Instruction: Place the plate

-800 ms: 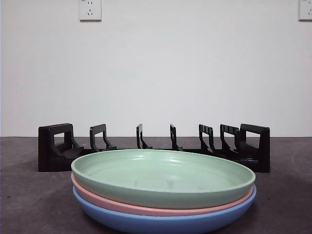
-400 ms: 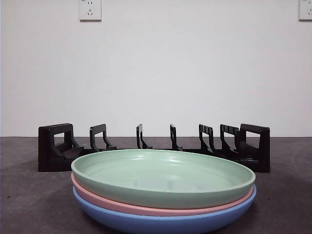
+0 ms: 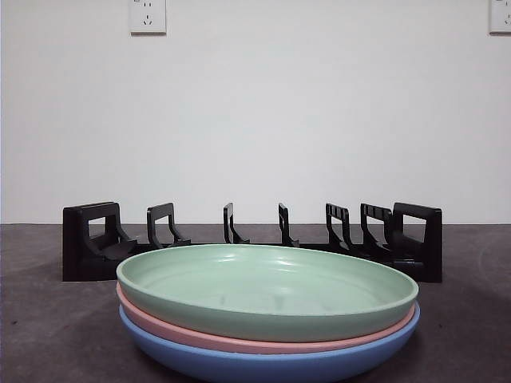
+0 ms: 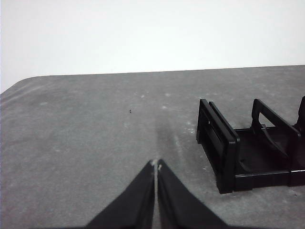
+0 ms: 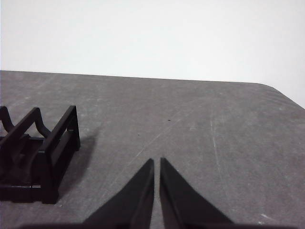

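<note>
Green plate (image 3: 267, 289) tops a pink and blue stack near the counter's front edge, rack (image 3: 251, 239) behind. Left end effector (image 4: 155, 166) and right end effector (image 5: 157, 161) nearly closed, empty, apparently off near opposite rack ends. Risk: nested rims lifting together, or tipping between rack slots.

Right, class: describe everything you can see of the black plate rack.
The black plastic plate rack looks matte and rigid, a low long frame with boxy end walls and upright looped dividers between open slots. It stands flat on the grey table, behind the stacked plates, holding nothing. Both wrist views show one end, no pincer touching.
</note>
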